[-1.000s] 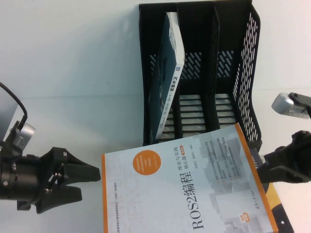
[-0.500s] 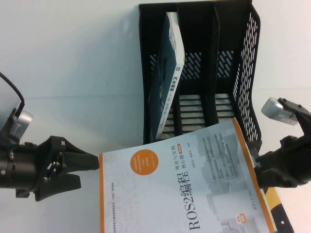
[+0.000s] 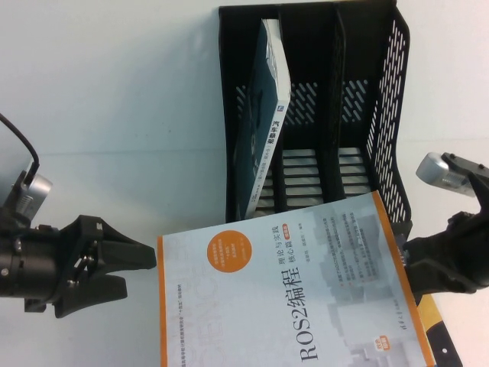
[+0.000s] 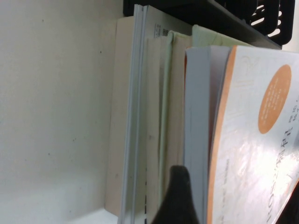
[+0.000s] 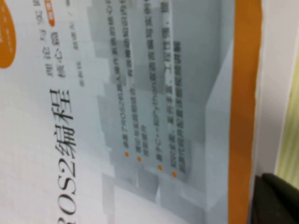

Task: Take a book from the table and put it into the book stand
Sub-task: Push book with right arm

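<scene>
The ROS2 book (image 3: 290,298), white-grey with an orange border and circle, lies tilted on a stack of books at the table's (image 3: 114,115) near edge, in front of the black book stand (image 3: 382,115). My right gripper (image 3: 412,267) is shut on the book's right edge. In the right wrist view the cover (image 5: 140,93) fills the frame, with one finger (image 5: 278,200) under the edge. My left gripper (image 3: 134,267) is open at the book's left edge. In the left wrist view the book (image 4: 252,140) sits just ahead of its fingers (image 4: 180,196).
A teal-covered book (image 3: 267,115) leans in the stand's left slot; the middle and right slots hold nothing. Pale books (image 4: 149,116) are stacked under the ROS2 book. A yellow and black cover (image 3: 439,336) shows under its right corner.
The left gripper's fingers have risen a little at the book's left edge. The book's far right corner rocked up, then back. The right gripper shifted slightly.
</scene>
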`<state>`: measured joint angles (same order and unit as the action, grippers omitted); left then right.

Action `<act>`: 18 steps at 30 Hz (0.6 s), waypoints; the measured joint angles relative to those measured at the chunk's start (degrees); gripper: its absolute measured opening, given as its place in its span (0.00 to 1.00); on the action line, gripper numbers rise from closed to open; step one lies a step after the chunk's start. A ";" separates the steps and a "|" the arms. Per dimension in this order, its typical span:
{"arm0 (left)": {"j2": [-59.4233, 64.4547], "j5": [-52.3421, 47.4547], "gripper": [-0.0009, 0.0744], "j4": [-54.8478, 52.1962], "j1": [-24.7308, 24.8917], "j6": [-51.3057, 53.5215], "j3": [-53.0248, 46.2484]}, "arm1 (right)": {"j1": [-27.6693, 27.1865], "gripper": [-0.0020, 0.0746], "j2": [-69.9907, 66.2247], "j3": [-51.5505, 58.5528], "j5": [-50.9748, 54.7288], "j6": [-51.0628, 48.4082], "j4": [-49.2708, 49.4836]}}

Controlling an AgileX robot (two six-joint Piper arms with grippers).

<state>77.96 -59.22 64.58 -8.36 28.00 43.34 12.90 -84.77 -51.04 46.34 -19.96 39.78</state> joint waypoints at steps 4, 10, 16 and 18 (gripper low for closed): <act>0.00 -0.24 0.72 -0.11 0.00 0.00 0.00 | -0.24 0.02 0.92 -0.27 -3.37 0.00 -5.50; 0.00 -1.32 0.72 -0.11 0.00 0.00 0.00 | -0.48 0.02 6.19 -5.74 -4.16 0.21 -13.00; 0.02 -1.32 0.72 -0.11 0.00 0.00 0.00 | -0.48 0.02 9.15 -7.41 -2.10 -5.91 -11.24; 0.12 -1.32 0.72 -0.11 0.00 0.00 0.00 | -0.37 0.02 8.94 -6.74 -1.72 -7.22 -10.53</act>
<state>78.07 -60.55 64.46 -8.36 28.00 43.34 12.53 -75.83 -57.78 44.63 -27.18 29.26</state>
